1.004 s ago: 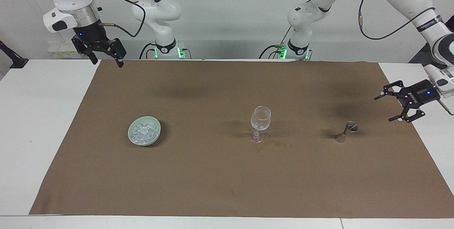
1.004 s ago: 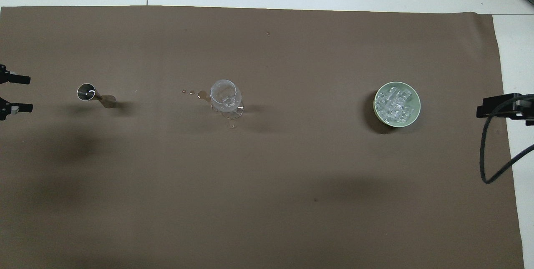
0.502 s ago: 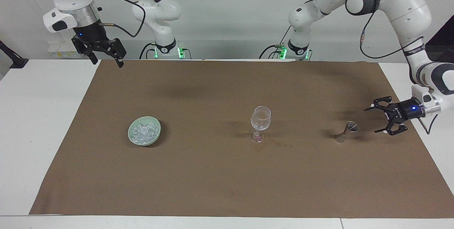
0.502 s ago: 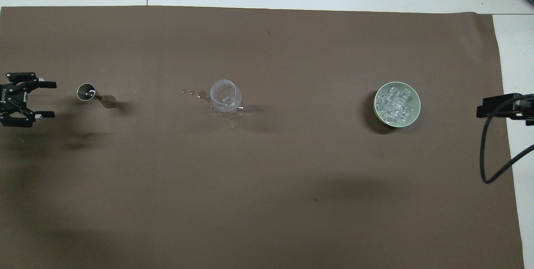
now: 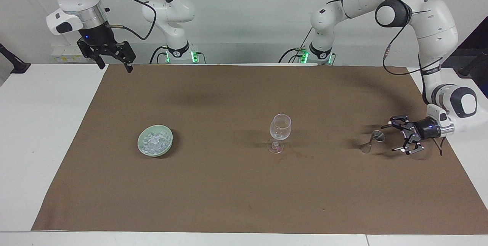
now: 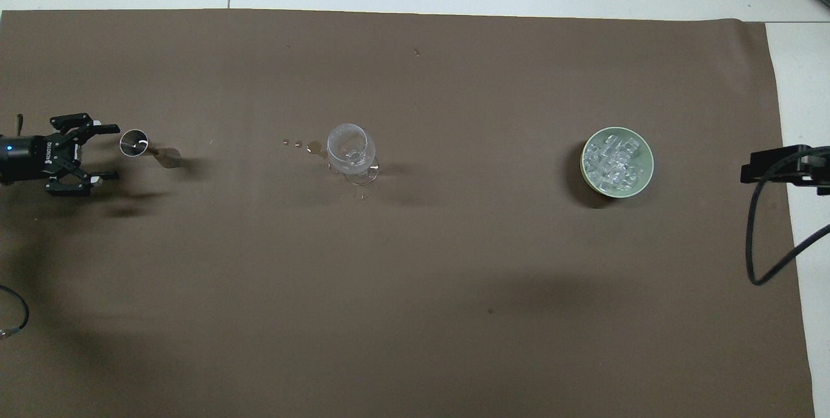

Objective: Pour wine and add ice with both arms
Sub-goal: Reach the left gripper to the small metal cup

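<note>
- Left claw [image 5: 396, 138]: low over the brown mat [image 5: 244, 200] at the left arm's end of the counter [image 5: 23, 143], turned on its side with the fingers pointing toward the middle of the mat. Fingers spread wide, nothing between them.
- Small metal measuring cup [image 5: 375, 138]: directly ahead of the left claw's fingertips, just beside them and apart from them. In the overhead view the cup's round mouth [image 6: 134, 142] lies nearer the line of one fingertip than the other, not centred in the gap. The cup appears hourglass-shaped; it stands upright. Judgement: the coming move turns on this relation. A short advance along the claw's own pointing direction, with a slight sideways correction, would bring the cup's narrow waist between the fingers.
- Stemmed glass [image 5: 280, 127]: upright near the middle of the mat, well ahead of the left claw along the same line. A few ice chunks appear to lie in its bowl. Small wet spots [image 6: 305, 144] mark the mat between cup and glass.
- Pale green bowl [image 5: 142, 147] holding the ice [image 5: 154, 141]: farther again along that line, toward the right arm's end.
- Right claw [image 5: 114, 61]: raised over the mat's edge at its own end, fingers parted, holding nothing. This arm waits. The bowl is below it and well apart.
- Judgement: the left arm is much the nearer to the cup, the right arm the nearer to the ice.
</note>
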`<state>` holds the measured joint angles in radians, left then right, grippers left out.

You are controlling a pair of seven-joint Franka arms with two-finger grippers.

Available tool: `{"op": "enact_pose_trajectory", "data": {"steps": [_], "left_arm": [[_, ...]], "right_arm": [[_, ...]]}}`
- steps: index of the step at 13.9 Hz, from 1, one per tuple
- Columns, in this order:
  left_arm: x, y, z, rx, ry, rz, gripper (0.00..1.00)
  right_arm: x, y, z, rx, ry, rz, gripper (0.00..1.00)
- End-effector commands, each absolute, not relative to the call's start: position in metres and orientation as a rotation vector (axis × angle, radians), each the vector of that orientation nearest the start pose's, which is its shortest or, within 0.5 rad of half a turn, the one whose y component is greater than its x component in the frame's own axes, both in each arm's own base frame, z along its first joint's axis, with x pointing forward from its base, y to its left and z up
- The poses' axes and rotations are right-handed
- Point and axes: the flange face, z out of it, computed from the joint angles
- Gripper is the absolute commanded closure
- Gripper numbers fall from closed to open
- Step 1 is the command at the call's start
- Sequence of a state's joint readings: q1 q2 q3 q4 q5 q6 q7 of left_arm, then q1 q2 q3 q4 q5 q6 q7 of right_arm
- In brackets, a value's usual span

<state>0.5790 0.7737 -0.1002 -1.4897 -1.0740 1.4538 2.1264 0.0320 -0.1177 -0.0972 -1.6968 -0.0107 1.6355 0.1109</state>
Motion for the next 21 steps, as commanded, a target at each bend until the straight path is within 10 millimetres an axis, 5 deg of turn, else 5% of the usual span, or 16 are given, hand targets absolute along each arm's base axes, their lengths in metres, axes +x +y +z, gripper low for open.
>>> {"op": "enact_pose_trajectory", "data": {"steps": [1,5,11,19,21], "left_arm": [[0.62,0.214,0.213,1.467,-1.093,1.085,0.0],[0.619,0.204,0.204,1.411,-1.066,1.106,0.0],[0.626,0.181,0.203,1.342,-1.085,1.17,0.25],[0.624,0.18,0.202,1.311,-1.132,1.212,0.34],[0.621,0.179,0.198,1.309,-1.125,1.208,0.44]], "right_arm": [[0.523,-0.039,0.634,-3.109,0.251,-0.095,0.0],[0.523,-0.039,0.634,-3.108,0.254,-0.095,0.0],[0.524,-0.039,0.633,-3.109,0.254,-0.092,0.0],[0.524,-0.039,0.633,-3.109,0.251,-0.092,0.0],[0.524,-0.039,0.633,-3.109,0.254,-0.092,0.0]]}}
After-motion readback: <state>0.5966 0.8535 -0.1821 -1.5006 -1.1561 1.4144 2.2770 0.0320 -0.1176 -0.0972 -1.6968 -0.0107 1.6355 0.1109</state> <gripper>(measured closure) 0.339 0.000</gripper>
